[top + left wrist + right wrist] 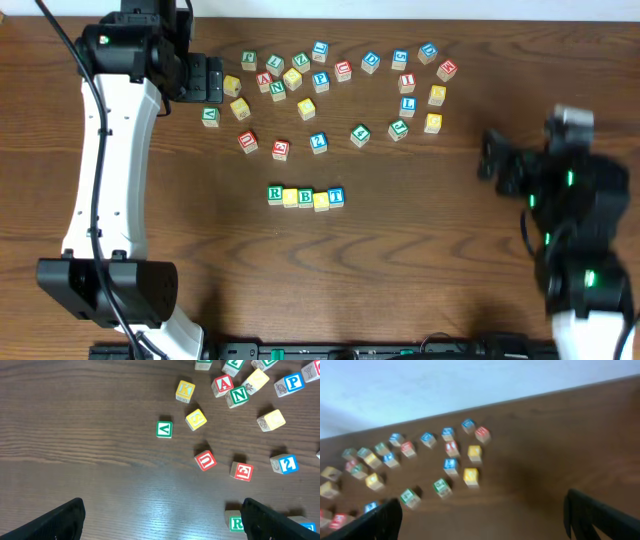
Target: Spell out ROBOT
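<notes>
- The left hand (161, 510) hangs by the far left corner of the counter (430, 260), fingers spread wide, holding nothing.
- Loose letter blocks (320, 80) lie scattered along the middle of the far edge.
- A row of five blocks (305, 197) sits touching at mid-counter, with a green R at its left end and a blue T at its right.
- The right hand (482, 502), near the right edge, is spread wide and empty.

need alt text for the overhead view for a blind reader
A short row of letter blocks lies at the middle of a wooden table, with a loose scatter of more blocks above it in the picture. The left arm reaches the scatter's left edge; the right arm sits far right, apart from them.
</notes>
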